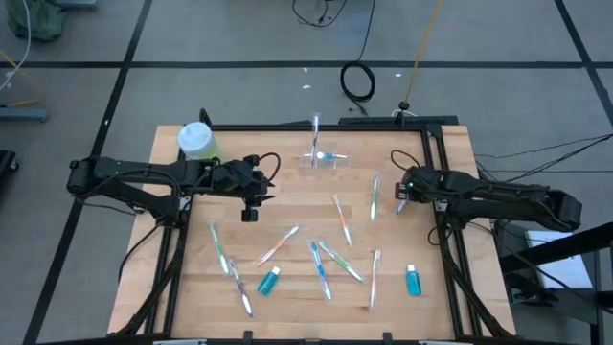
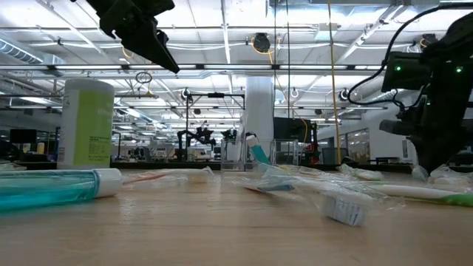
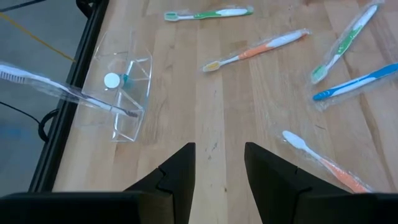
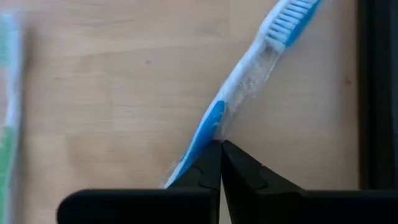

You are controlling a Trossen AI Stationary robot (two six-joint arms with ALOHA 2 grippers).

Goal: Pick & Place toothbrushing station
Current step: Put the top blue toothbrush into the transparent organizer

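Several wrapped toothbrushes lie flat on the wooden table [image 1: 287, 211], among them an orange one [image 1: 278, 246] and a green one [image 1: 374, 196]. Two teal tubes [image 1: 269, 280] [image 1: 414, 281] lie near the front. The clear cup [image 1: 324, 160] stands at the far middle. A white toothbrush [image 3: 56, 87] leans out of it, and a white-capped tube [image 3: 112, 79] stands inside. My right gripper [image 1: 402, 196] is shut low at the table's right edge on a blue toothbrush [image 4: 249, 81]. My left gripper [image 1: 251, 203] hangs open above the table's left half, touching nothing. My right gripper comes steeply from above, and its shut fingertips [image 4: 211, 155] meet at the edge of the clear wrapper [image 4: 225, 124], beside the blue handle's middle. Whether the handle itself lies between them I cannot tell. The toothbrush lies flat on the table, bristle end away from the fingers.
A tall green bottle with a white cap [image 1: 198, 142] stands at the table's far left corner. A black frame rail [image 4: 376, 93] runs close beside the blue toothbrush at the right edge. A coiled cable [image 1: 359, 81] lies on the floor beyond the table.
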